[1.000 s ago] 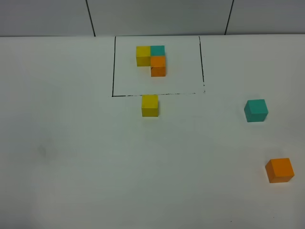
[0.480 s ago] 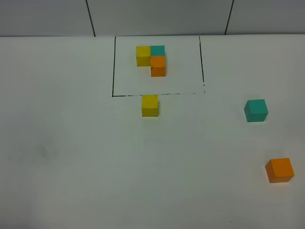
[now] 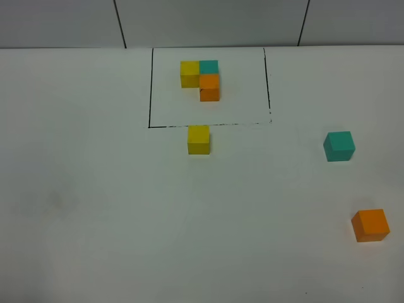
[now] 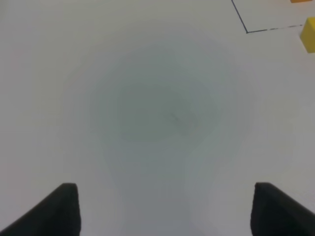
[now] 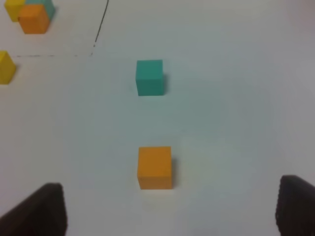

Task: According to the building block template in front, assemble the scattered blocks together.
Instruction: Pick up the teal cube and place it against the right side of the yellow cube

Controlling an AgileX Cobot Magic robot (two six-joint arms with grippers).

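Grey wall panels (image 3: 208, 22) are running behind a white bench (image 3: 95, 208). Toward its far edge, the building block template (image 3: 202, 79) is sitting inside a thin black frame (image 3: 150, 88). Its yellow and teal cubes are touching side by side, and its orange cube is touching the teal one's front. The yellow block (image 3: 198, 139) is resting just outside the frame's near line. The teal block (image 3: 339, 146) is lying well off to the right. The orange block (image 3: 370, 225) is sitting closer to the bench's near edge, apart from the teal one. The left gripper (image 4: 170, 211) is hovering over bare bench, fingers spread wide and holding nothing. The right gripper (image 5: 170, 206) is likewise spread wide and empty, with the orange block lying ahead of it and the teal block beyond.
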